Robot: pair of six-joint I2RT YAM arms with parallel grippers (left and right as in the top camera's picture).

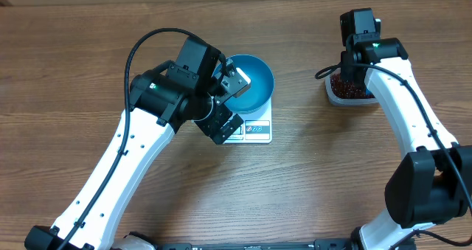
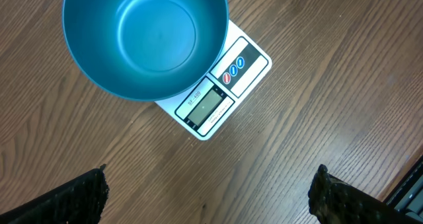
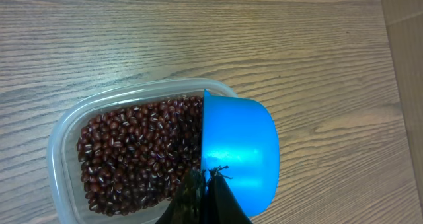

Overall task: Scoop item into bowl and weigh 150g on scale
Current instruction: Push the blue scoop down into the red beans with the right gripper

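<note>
The teal-blue bowl [image 1: 252,82] [image 2: 149,36] stands empty on the white scale [image 1: 258,130] [image 2: 221,95], whose display and buttons face the front. My left gripper [image 1: 230,104] [image 2: 208,199] hovers open high over the left edge of the scale, with nothing between its black fingertips [image 2: 79,197]. At the back right, the dark red-brown beans [image 3: 135,151] [image 1: 345,85] fill a clear tub [image 3: 66,125]. My right gripper [image 3: 208,184] [image 1: 352,71] is shut on a small blue scoop [image 3: 239,151]. The scoop is turned on its side at the tub's right end, its mouth toward the beans. Its handle is hidden.
The wooden table [image 1: 310,191] stretches between the scale and the tub [image 1: 333,95]. The right arm [image 1: 409,125] reaches from the front right to the tub, and a black cable [image 1: 321,74] loops beside it.
</note>
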